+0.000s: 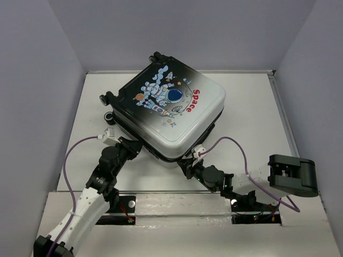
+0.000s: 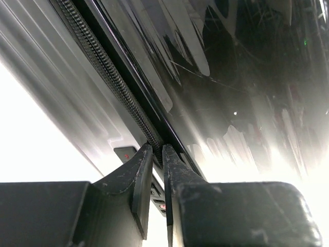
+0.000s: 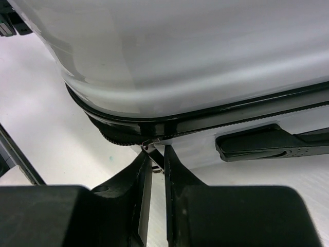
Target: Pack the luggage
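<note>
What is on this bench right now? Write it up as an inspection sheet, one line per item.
Surface: white table, with the case lying on it.
Job's things: luggage closed and flat, astronaut print up, wheels toward the far left.
Clutter: none in view.
Grippers: left tool shut at the zipper track, anything pinched is hidden; right tool shut on the zipper pull at the case's near edge.
Cables: purple cables, one looping along each arm.
Surroundings: pale walls on three sides.
</note>
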`<state>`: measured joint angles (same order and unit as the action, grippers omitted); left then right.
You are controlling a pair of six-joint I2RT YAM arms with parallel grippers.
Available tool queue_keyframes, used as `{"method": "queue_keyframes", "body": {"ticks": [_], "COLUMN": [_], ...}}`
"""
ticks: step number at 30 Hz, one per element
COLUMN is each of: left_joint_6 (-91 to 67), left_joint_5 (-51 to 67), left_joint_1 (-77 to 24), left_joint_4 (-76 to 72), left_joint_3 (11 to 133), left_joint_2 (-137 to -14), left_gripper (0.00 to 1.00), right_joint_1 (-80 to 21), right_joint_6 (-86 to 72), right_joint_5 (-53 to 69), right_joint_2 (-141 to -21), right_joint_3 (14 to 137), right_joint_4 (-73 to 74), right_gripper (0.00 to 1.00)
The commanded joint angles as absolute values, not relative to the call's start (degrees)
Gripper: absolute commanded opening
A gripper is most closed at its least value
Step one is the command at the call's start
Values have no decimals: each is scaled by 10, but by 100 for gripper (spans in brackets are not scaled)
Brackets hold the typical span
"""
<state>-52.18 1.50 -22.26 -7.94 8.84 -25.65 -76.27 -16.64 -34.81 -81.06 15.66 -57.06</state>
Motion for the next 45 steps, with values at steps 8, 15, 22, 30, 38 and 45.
{"method": "queue_keyframes", "body": {"ticks": [8,15,22,30,38,45], "left_joint_6": [-584,-591,-599,-603,-607,-607], "left_joint_5": [11,13,14,18,15,26], "left_joint_1": [-336,-345,-351,-358,-361,-371], "left_joint_4": [-80,-79,-78,-73,-72,-74], "left_joint_3": [60,56,55,51,48,47], "left_joint_2": [-240,-234,-229,-218,-212,-211], "left_gripper": [22,22,21,21,21,18], "right_joint_1": [-822,-822,-809,-776,-754,-754], "right_joint_6": [-163,-108,-141,-199,-203,-192], "right_joint_5": [-450,-484,-511,-496,-482,-480], "right_joint_2": [-768,-773,-785,-804,-836,-831], "right_joint_3": [201,221,209,205,216,200], "right_joint_4": [-715,-730,-742,-709,-728,-756], "right_gripper": [24,39,19,37,16,7]}}
